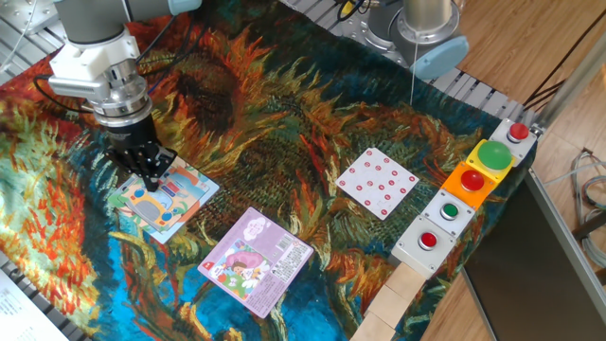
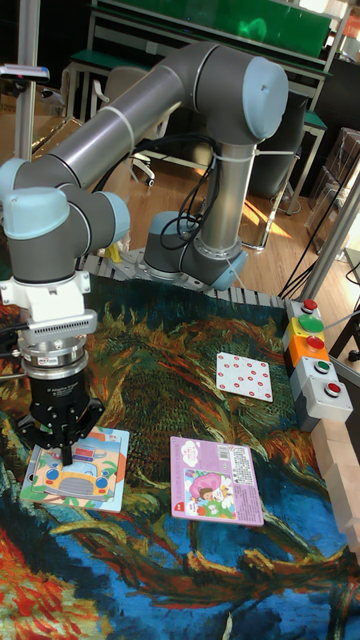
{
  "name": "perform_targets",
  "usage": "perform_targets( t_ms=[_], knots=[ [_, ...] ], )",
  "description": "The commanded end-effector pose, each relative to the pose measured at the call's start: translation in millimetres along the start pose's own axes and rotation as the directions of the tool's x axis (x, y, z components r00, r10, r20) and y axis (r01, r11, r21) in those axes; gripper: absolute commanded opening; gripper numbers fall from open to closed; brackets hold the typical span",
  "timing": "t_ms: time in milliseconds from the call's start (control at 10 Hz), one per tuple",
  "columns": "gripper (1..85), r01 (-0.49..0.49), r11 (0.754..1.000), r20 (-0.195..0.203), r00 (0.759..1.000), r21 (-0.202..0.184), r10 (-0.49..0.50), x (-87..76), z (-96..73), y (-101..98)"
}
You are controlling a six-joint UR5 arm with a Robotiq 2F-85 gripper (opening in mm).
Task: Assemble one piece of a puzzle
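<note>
While the UR5 arm (image 2: 150,110) bends down from its base at the far side of the table, the pincer (image 1: 150,177) stands upright with its black fingers (image 2: 66,452) drawn close together, their tips down on the upper part of the jigsaw puzzle (image 1: 163,199). Whether a loose piece is nipped between the tips cannot be told from either view, since the fingers hide that spot.

That puzzle, a flat square board in pale blue and green with an orange vehicle on it, lies directly under the pincer on the sunflower-patterned cloth (image 1: 284,114), most of its picture showing on the side toward the near table edge. In the tall fixed view the same puzzle (image 2: 80,470) spreads out just below the fingertips.

Near the pincer, to its side and a little closer to the front edge, lies the purple-pink square puzzle (image 1: 256,260), apart from the jigsaw board and not touching it. Farther off on that same side, well apart from the pincer, rests the white card with red dots (image 1: 377,182). Beyond the card, at the cloth's edge farthest from the pincer, runs a row of button boxes (image 1: 469,189) with red and green push buttons, one large green button (image 1: 494,154) on an orange-yellow housing. Pale wooden blocks (image 1: 398,294) line the table corner past the last box.
</note>
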State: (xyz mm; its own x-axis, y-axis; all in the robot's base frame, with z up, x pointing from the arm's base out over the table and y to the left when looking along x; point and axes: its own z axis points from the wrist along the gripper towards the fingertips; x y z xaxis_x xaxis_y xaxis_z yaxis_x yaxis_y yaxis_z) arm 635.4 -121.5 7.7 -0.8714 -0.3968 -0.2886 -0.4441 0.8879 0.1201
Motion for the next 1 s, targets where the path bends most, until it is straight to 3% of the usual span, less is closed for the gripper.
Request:
perform_targets(
  t_ms=[0,900],
  knots=[
    [1.3,-0.01,1.0,0.009,1.0,-0.004,0.01,0.2,-1.7,-2.2],
    [1.3,-0.009,1.0,0.02,1.0,-0.018,0.01,0.9,-0.7,2.7]
  ],
)
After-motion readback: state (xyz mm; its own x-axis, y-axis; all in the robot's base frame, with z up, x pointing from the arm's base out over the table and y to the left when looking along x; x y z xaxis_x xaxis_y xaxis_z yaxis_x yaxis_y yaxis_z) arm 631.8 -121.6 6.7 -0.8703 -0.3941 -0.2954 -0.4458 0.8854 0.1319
